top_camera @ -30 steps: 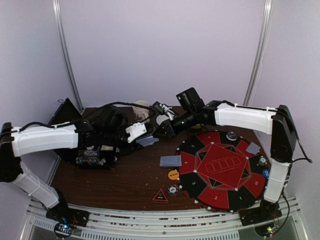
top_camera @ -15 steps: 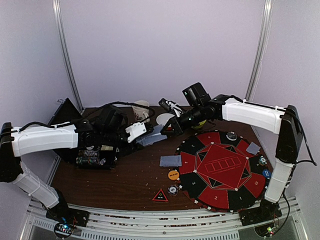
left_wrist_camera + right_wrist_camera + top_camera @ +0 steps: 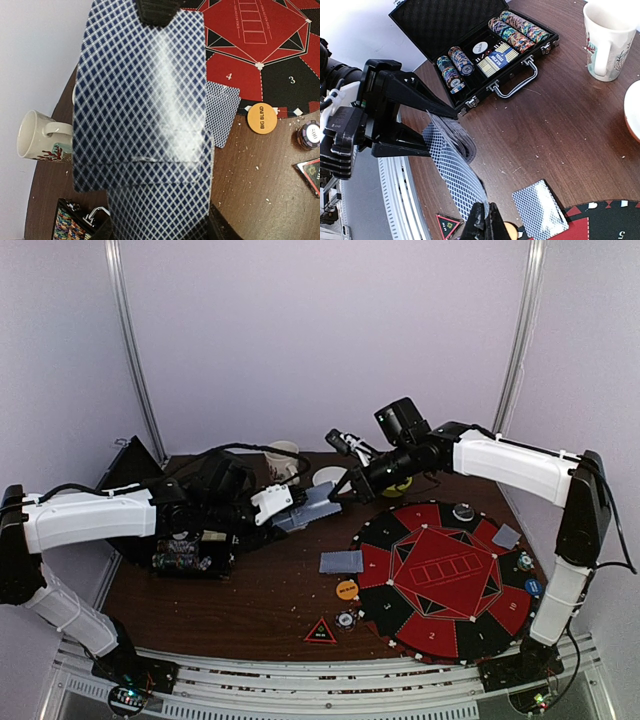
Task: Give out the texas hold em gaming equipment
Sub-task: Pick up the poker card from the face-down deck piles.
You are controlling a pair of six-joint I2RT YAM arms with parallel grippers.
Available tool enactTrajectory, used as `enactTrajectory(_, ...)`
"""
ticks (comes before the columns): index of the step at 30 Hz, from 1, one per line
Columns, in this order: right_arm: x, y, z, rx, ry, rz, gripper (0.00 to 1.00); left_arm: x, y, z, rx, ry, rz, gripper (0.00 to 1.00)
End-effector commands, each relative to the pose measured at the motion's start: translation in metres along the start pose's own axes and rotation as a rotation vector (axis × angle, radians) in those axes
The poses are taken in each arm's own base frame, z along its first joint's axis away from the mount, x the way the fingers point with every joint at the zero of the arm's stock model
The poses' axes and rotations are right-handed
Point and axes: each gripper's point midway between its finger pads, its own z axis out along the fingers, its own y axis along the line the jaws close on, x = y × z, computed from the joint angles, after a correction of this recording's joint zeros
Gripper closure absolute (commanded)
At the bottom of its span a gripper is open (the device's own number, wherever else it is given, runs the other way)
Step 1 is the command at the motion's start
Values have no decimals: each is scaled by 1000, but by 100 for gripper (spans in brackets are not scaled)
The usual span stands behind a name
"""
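Overhead rear view; wrists close (sharing cards [image 3: 140,125]).

Deck [image 3: 462,145]: sitting in the left gripper [image 3: 440,132], jutting toward the right gripper [image 3: 484,220].
Top card [image 3: 140,85]: lying on the deck, its far end sitting in the right gripper's closed jaws.
Case [image 3: 475,35]: lying behind the left gripper, chips [image 3: 517,25] standing in it.
Mug [image 3: 607,40]: standing on the far side of both grippers.
Loose card [image 3: 222,117]: lying on the table [image 3: 250,600] below the right gripper, just beside the mat [image 3: 420,635].
Disc [image 3: 261,118], chip stack [image 3: 310,135], marker [image 3: 312,170]: lying on the near side of the loose card, the marker lying nearest the bases.
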Motion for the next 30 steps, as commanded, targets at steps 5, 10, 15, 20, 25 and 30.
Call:
enactTrajectory(5, -5, 25, 21, -75, -19, 7, 100, -6, 5, 0, -18, -23, 4, 55)
enactTrajectory(10, 0, 32, 34, -80, 8, -15, 100, -5, 6, 0, -20, -21, 4, 55)
enactTrajectory(15, 13, 27, 37, -34, 85, -47, 100, -6, 6, 0, -21, -22, 4, 55)
enactTrajectory(20, 5, 28, 36, -27, 78, -79, 100, -6, 3, 1, -8, -25, 6, 55)
enactTrajectory(25, -5, 28, 39, -30, 45, -80, 100, -6, 3, 2, -5, -25, 6, 55)
enactTrajectory(30, -9, 23, 41, -6, 24, -62, 92, -6, 2, 1, -1, -26, 6, 55)
